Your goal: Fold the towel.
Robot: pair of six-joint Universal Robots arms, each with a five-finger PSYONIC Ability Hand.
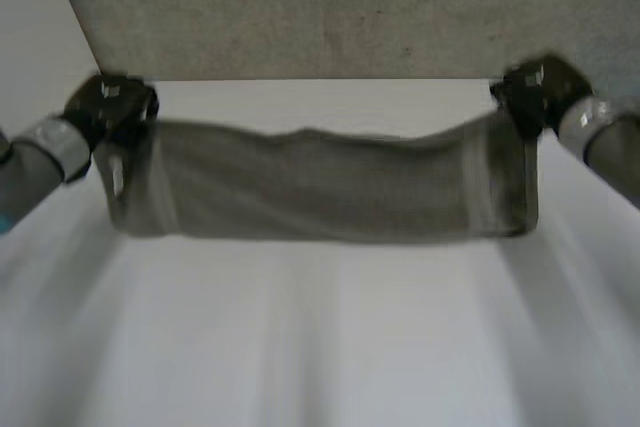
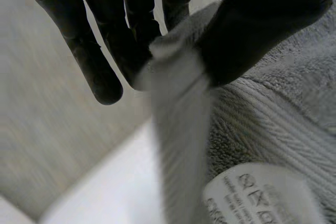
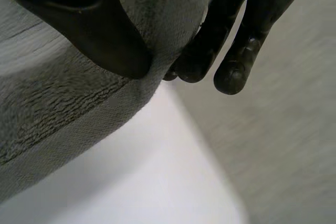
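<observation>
A grey towel (image 1: 320,187) hangs stretched between my two hands above the far part of the white table (image 1: 320,337), sagging slightly in the middle. My left hand (image 1: 110,102) pinches the towel's upper left corner; in the left wrist view the thumb (image 2: 262,19) presses the towel (image 2: 283,108) against the fingers (image 2: 131,35), and a white care label (image 2: 257,192) hangs below. My right hand (image 1: 535,92) pinches the upper right corner; in the right wrist view its thumb (image 3: 89,19) clamps the towel (image 3: 58,108) against the fingers (image 3: 236,51).
The table's far edge (image 1: 320,80) lies just behind the towel, with grey carpeted floor (image 1: 330,7) beyond it. The near part of the table spreads wide in front of the towel.
</observation>
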